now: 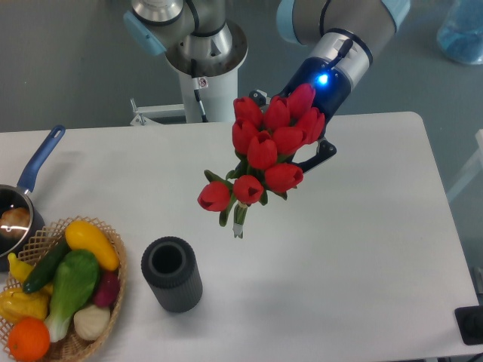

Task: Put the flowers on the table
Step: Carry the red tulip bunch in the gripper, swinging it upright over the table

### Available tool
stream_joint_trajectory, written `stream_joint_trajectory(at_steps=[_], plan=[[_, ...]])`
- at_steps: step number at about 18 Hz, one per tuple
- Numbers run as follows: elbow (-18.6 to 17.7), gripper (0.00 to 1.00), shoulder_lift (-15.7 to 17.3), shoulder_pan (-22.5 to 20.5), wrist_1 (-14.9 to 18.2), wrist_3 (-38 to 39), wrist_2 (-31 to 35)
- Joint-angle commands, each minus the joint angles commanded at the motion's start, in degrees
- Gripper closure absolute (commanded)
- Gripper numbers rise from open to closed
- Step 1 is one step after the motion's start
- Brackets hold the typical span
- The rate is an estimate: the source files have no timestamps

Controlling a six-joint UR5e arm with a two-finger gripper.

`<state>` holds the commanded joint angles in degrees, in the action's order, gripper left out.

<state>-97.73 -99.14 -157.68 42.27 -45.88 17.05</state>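
Note:
The flowers [266,154], a bunch of red tulip buds with green stems and leaves, hang in the air above the middle of the white table [339,249], buds toward the camera and stem ends pointing down-left. My gripper [306,154] is behind the bunch and mostly hidden by the buds; one dark finger [318,156] shows to the right of them. It appears shut on the flowers. The arm's blue wrist with a lit ring rises to the upper right.
A dark cylinder [172,274] with an open top stands at the front left of the flowers. A wicker basket [64,298] of fruit and vegetables sits at the front left corner. A blue-handled pan [19,200] is at the left edge.

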Motion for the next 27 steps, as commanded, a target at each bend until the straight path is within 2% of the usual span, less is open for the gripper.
stream_joint_trajectory(at_steps=[7,9,12,17,22,27], plan=[[-1.0,0.55,0.7,-0.8,0.2,-0.4,1.0],[-1.1,0.55,1.5,-1.1,0.3,-0.3,3.2],[-1.7,0.55,3.2,-0.9,0.4,0.3,12.4],[-1.9,0.55,6.1,-0.5,0.6,1.2,22.6],[-2.3,0.55,5.7,0.0,1.0,0.7,36.2],[-2.5,0.55,3.5,3.8,1.2,0.5,50.3]])
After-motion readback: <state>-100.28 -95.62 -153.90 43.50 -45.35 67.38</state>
